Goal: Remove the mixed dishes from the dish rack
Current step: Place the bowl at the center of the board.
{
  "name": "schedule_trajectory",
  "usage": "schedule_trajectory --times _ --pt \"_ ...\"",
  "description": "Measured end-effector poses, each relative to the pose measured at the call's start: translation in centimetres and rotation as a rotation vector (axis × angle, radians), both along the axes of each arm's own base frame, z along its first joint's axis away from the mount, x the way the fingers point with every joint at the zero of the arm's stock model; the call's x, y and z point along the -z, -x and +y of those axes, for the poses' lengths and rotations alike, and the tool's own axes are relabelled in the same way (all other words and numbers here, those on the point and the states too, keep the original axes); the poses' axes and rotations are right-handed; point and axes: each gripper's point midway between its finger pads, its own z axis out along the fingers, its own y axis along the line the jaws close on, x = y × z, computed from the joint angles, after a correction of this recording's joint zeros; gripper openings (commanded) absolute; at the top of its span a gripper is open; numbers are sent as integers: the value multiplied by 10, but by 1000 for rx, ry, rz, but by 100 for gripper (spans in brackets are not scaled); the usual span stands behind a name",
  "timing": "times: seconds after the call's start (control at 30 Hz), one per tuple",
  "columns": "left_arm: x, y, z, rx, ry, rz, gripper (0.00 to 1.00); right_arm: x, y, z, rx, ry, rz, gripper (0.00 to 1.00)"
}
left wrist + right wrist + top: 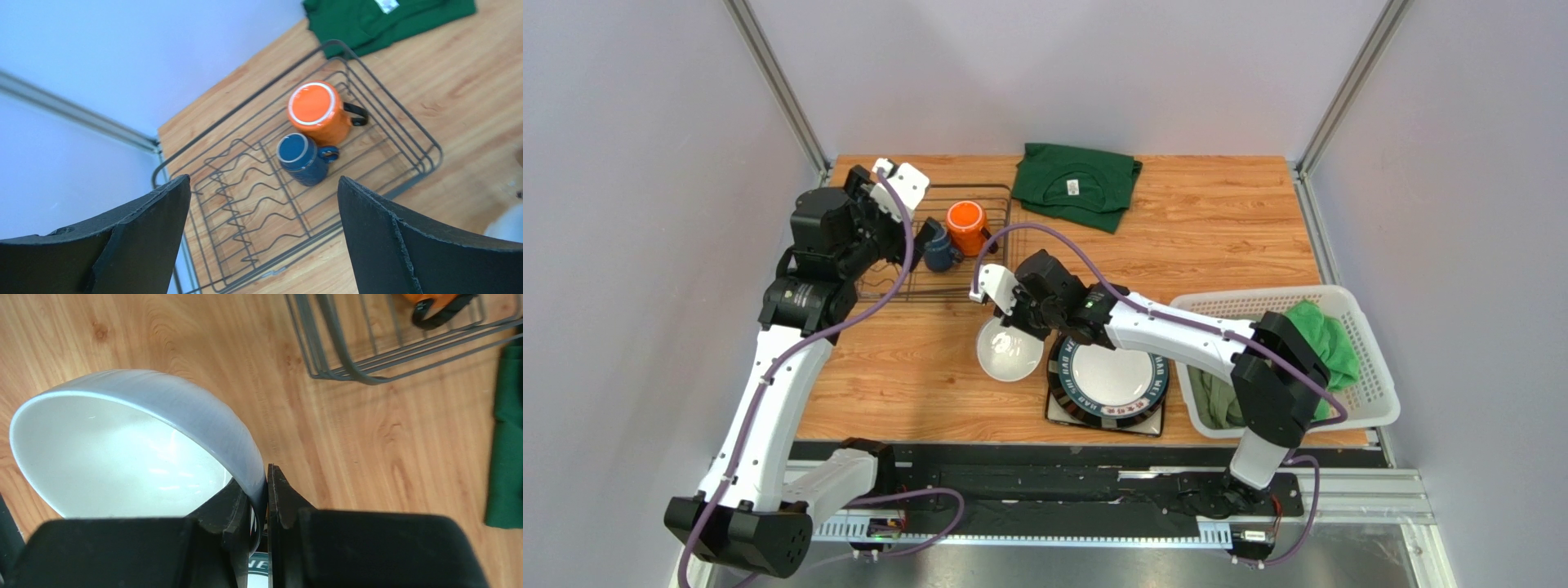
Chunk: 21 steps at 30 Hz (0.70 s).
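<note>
Near you, your right gripper (265,478) is clamped on the rim of the small white bowl (123,453), just left of the round dark-rimmed plate (1109,370). At the far left, your left gripper (263,190) hangs with its jaws spread wide above the dish rack (334,43). The orange mug (316,110) and the dark blue mug (301,158) stand side by side in the rack.

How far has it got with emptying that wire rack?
Done: the round plate is out of the dish rack, lying near the table's front edge. In hand: the right gripper pinches the white bowl by its rim, beside that plate. Left: the orange mug and the dark blue mug sit in the rack, with the left gripper open above them.
</note>
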Motion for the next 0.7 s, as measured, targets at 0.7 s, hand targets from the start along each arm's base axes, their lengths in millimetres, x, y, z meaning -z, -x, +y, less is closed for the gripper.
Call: schedule_trajectory --times 0.7 --pt "-7 -6 31 -135 35 -50 98 58 33 16 -121 173 177 0"
